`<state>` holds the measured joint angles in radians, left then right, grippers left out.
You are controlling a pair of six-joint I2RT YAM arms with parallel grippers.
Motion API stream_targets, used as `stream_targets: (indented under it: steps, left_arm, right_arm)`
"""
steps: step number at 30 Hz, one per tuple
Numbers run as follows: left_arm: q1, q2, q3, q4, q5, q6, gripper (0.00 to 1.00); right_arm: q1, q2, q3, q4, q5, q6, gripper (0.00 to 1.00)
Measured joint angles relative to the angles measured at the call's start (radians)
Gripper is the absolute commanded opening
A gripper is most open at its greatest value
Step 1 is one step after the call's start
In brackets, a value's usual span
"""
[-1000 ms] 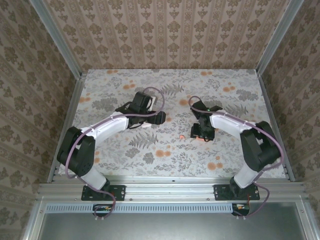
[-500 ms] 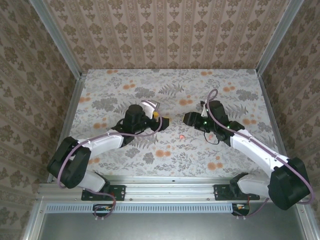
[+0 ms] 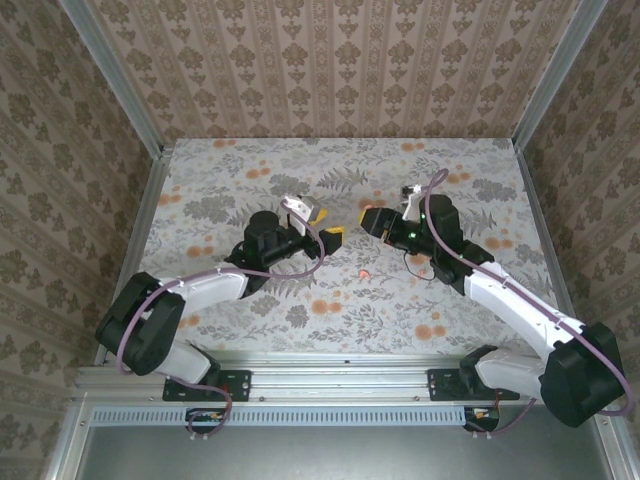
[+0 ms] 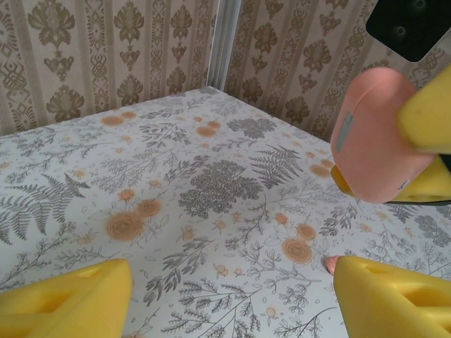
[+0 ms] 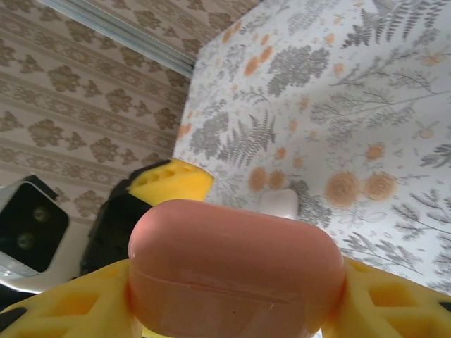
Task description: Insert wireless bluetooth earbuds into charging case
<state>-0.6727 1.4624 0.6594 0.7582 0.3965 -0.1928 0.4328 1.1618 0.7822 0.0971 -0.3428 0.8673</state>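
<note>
**Both arms swinging to mid-table, case held up between them**

Since a second ago both arms have been rising and stretching out toward the centre; the right gripper (image 3: 368,222), which was pointing down at the table then, is now reaching sideways and facing the left gripper (image 3: 326,222) across a small gap.

The right gripper is clamping the coral-pink charging case (image 4: 377,137) by its two ends, so the case's long axis is running from one yellow finger to the other; it is hanging clear above the table, and its lid seam looks closed in the right wrist view. The left gripper is standing released, its fingers wide apart with nothing between them but tabletop.

One coral-pink earbud (image 3: 363,272) is lying loose on the table (image 3: 250,160), on the arms' base side of both grippers and roughly under the gap between them; in the left wrist view it is sitting just beside one of the left fingers. It is too small to tell its long axis. Both grippers are about equally near it, but only the left one is free, so in my judgement the pick-up is falling to the left.

A small white rounded piece (image 5: 280,203) is lying beyond the case; I cannot tell what it is.

The surface is flat, with a busy floral print in orange and grey that is camouflaging the earbud; patterned walls (image 3: 330,70) are closing in three sides.
</note>
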Motion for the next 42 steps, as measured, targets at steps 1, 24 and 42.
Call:
stream_targets:
  steps: [1, 24, 42]
  left_arm:
    - [0.000, 0.003, 0.000, 0.010, 0.001, 0.000, 0.76]
    - [0.000, 0.018, 0.002, 0.137, 0.094, 0.015, 0.72]
    - [-0.001, 0.046, 0.047, 0.262, 0.138, 0.014, 0.59]
  right_arm:
    - [0.000, 0.002, 0.000, 0.015, -0.006, 0.007, 0.55]
    - [0.000, 0.127, 0.004, 0.289, -0.130, 0.194, 0.55]
    - [0.037, 0.154, 0.019, 0.335, -0.166, 0.240, 0.55]
